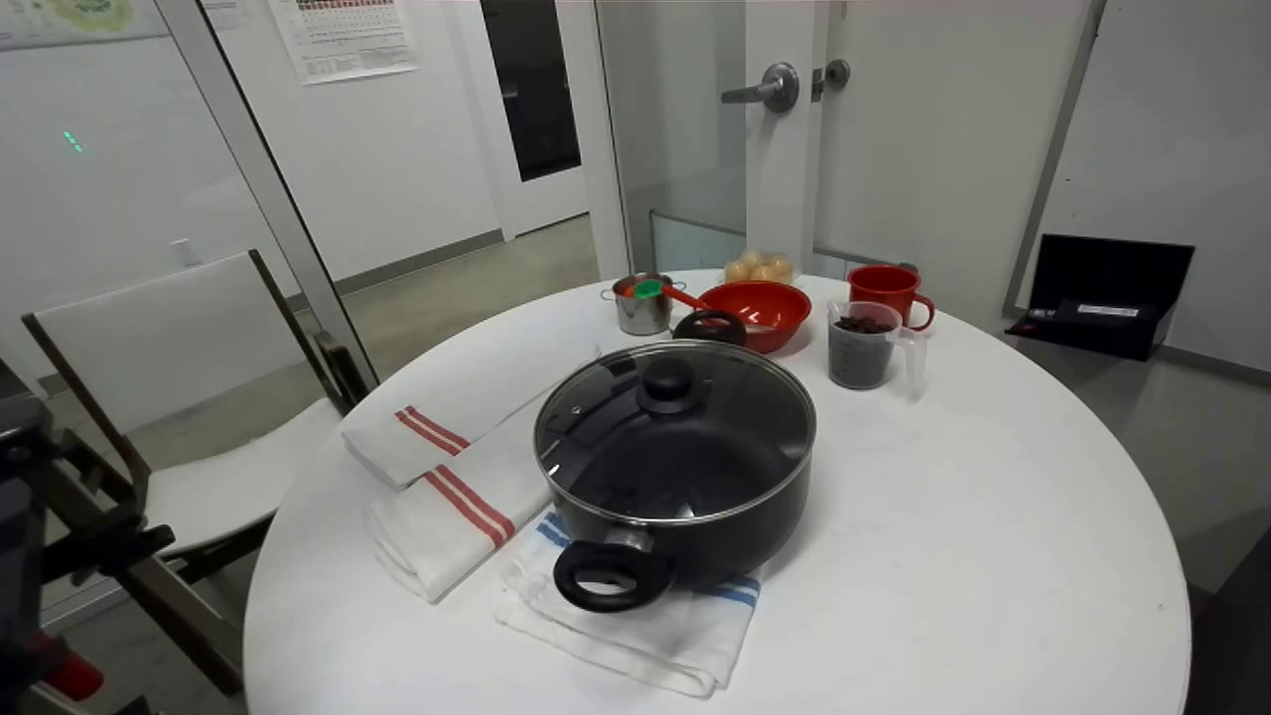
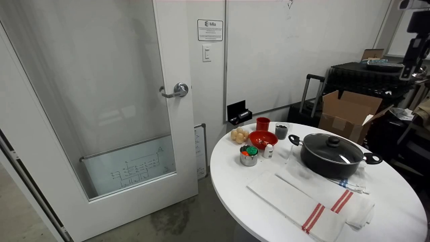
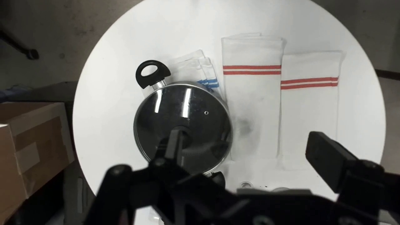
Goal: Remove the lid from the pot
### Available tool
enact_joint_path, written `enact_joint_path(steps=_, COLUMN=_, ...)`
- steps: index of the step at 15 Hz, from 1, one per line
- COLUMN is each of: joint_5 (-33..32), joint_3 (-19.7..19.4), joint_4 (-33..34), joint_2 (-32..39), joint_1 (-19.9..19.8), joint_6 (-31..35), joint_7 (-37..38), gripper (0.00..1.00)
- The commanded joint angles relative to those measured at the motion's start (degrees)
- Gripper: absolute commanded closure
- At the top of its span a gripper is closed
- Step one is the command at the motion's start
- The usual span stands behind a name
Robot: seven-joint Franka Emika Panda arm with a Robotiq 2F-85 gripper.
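Note:
The round clear glass lid (image 1: 685, 452) with a black centre knob (image 1: 667, 380) rests on the wide black pot (image 1: 740, 546) on the white table. In an exterior view, the lid (image 2: 322, 144) also sits on the pot (image 2: 320, 166), whose loop handles stick out at both sides. In the wrist view, the lid (image 3: 204, 134) is left of centre, with one finger overlapping its knob from the camera. My gripper (image 3: 246, 135) is wide open and empty, high above the table. Part of the gripper (image 2: 415, 50) shows at the top right in an exterior view, apart from the lid.
Red-striped towels (image 1: 467, 497) lie beside the pot, and a blue-striped towel (image 1: 655, 636) lies under it. A red bowl (image 1: 784, 313), small steel pot (image 1: 643, 313), measuring cup (image 1: 859, 357), red mug (image 1: 884, 283) and white bottle (image 2: 268, 152) stand nearby. A cardboard box (image 2: 349, 114) is beyond the table.

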Motion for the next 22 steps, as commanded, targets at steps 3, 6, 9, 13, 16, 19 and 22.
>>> enact_joint_path(steps=3, joint_5=-1.27, joint_3=-3.84, joint_4=2.81, joint_2=13.89, joint_1=-2.26, joint_6=12.36, joint_7=0.3, gripper=0.0)
enact_joint_path(steps=6, joint_5=0.09, joint_3=-5.89, joint_4=4.68, joint_2=21.45, joint_1=-3.15, joint_6=18.34, joint_7=-1.11, gripper=0.0)
enact_joint_path(steps=9, joint_5=1.47, joint_3=-7.05, joint_4=7.75, joint_2=28.17, joint_1=-3.88, joint_6=21.88, joint_7=-1.92, gripper=0.0)
enact_joint_path(steps=13, joint_5=4.04, joint_3=-7.17, joint_4=13.69, joint_2=36.48, joint_1=-4.91, joint_6=22.94, joint_7=-2.67, gripper=0.0)
enact_joint_path(steps=16, joint_5=6.05, joint_3=-6.79, joint_4=18.96, joint_2=42.2, joint_1=-5.73, joint_6=22.01, joint_7=-3.19, gripper=0.0)
enact_joint_path(steps=19, joint_5=7.71, joint_3=-6.41, joint_4=23.23, joint_2=46.74, joint_1=-6.4, joint_6=21.37, joint_7=-3.89, gripper=0.0)
enact_joint_path(steps=22, joint_5=8.16, joint_3=-6.21, joint_4=26.54, joint_2=50.89, joint_1=-6.44, joint_6=20.9, joint_7=-3.93, gripper=0.0)
